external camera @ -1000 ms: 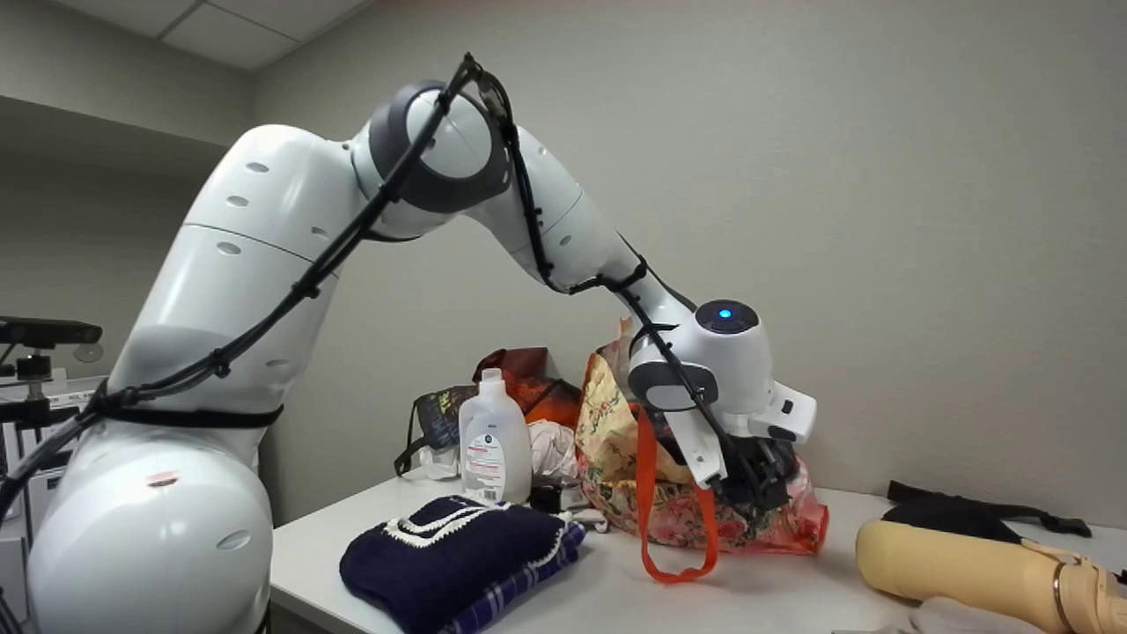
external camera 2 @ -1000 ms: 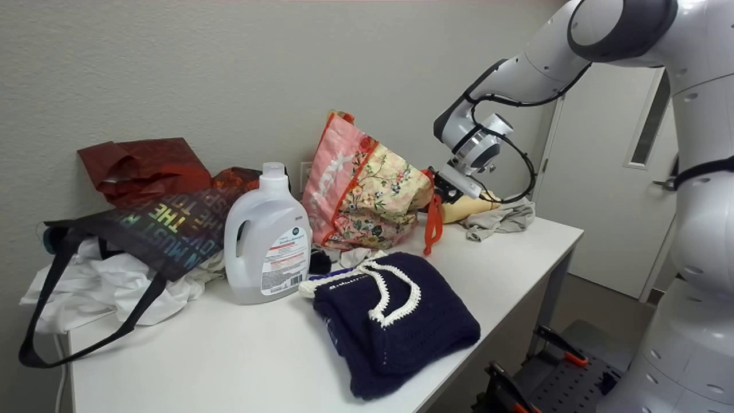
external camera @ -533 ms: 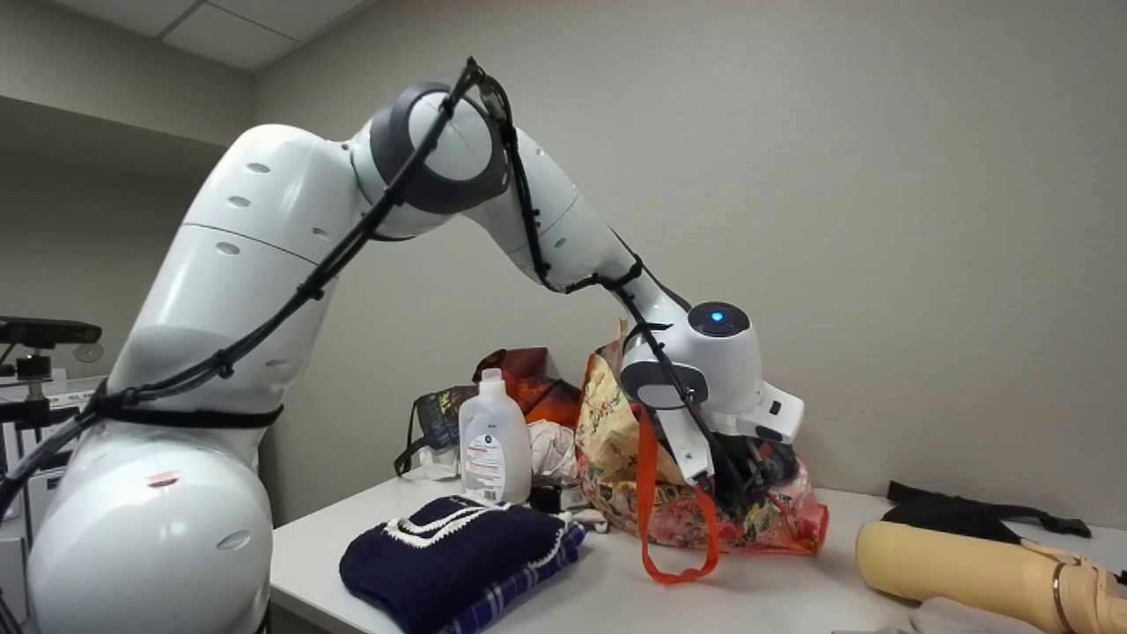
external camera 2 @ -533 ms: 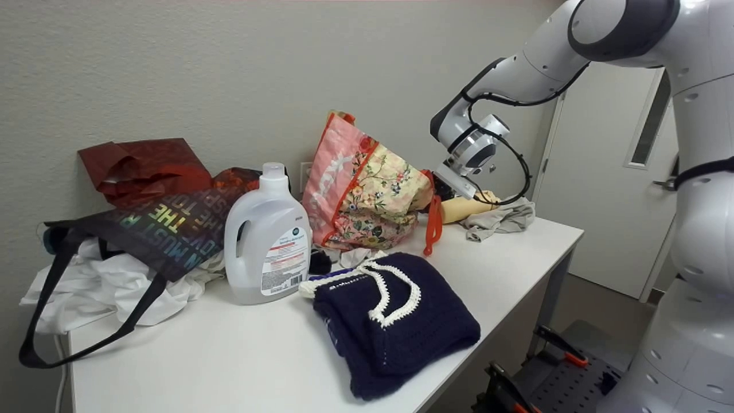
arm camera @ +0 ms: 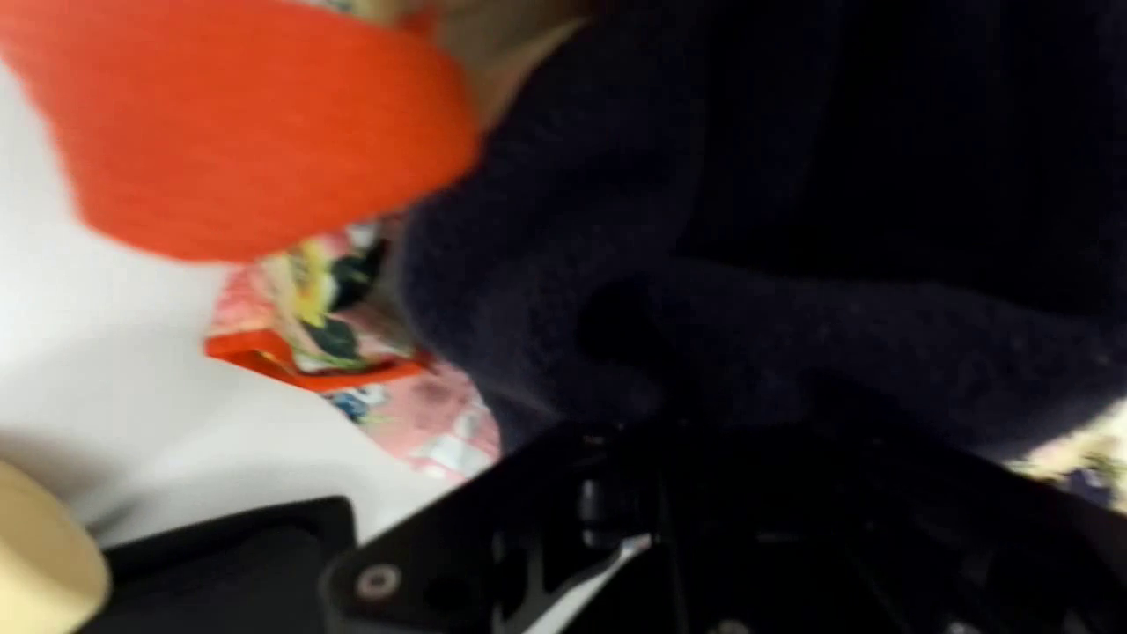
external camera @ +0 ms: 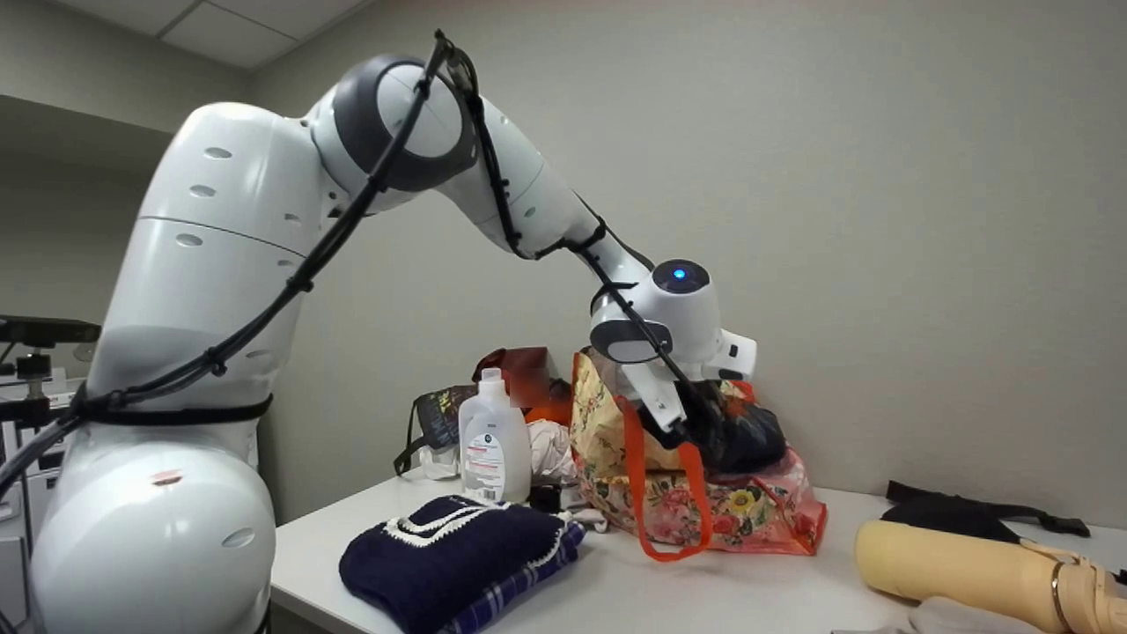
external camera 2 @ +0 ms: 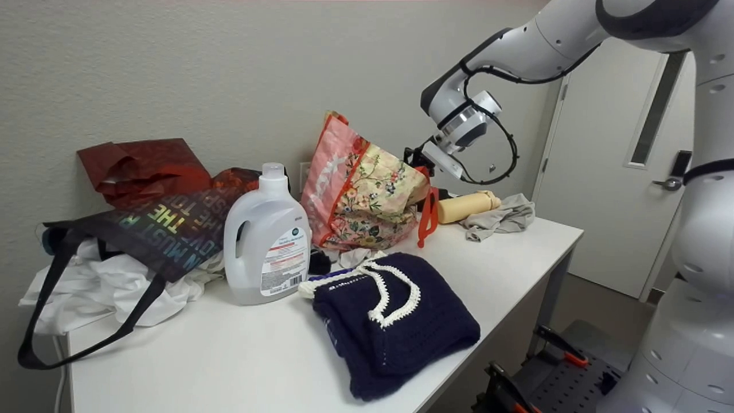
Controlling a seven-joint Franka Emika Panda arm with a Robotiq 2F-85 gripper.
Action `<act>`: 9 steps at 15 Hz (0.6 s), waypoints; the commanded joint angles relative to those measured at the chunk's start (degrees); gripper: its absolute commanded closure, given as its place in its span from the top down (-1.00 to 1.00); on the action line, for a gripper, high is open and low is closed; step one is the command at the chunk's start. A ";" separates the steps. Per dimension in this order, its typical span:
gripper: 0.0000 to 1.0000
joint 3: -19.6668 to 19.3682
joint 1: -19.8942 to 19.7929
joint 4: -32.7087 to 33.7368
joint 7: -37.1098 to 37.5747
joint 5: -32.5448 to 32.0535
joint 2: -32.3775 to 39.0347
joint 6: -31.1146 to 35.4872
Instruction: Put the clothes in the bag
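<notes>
At the mouth of the floral tote bag, in an exterior view, we have the dark navy garment, bulging over the lower edge; how much lies inside we cannot tell. Its crumpled bulk slants down rightward from the gripper, blunt end to the right; full long axis unclear to us. The gripper is clenched on the garment. Well right of the tote: pale-yellow bottle, on its side.

In an exterior view, side-on, we see the tote leaning, mouth to the right, orange strap dangling; garment hidden. Detergent jug upright beside the lettered black bag; white cloth bunched beneath, perhaps partly inside, we cannot tell. Nearer, folded navy knit, white-trimmed, on the table.

Wrist view: we note the garment filling the upper right, thick fold running crosswise, rounded edge pointing left toward the blurred strap, gripper against its lower side.
</notes>
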 commanded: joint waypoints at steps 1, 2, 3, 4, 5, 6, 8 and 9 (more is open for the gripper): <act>-0.98 3.12 1.96 -1.49 -3.34 0.60 -8.92 -2.19; -0.98 3.96 2.56 -1.40 -3.61 0.19 -10.91 -2.82; -0.98 4.91 3.42 -1.58 -3.80 -0.54 -12.89 -3.36; -0.98 5.76 4.00 -1.51 -4.27 -0.57 -14.42 -4.69; -0.98 6.52 4.50 -1.13 -4.74 -0.44 -15.62 -6.36; -0.98 7.20 5.05 -1.01 -5.45 0.57 -16.74 -8.53; -0.98 8.13 5.91 -0.61 -7.13 2.50 -17.71 -13.14; -0.98 8.49 6.34 -0.68 -7.80 3.27 -17.81 -15.19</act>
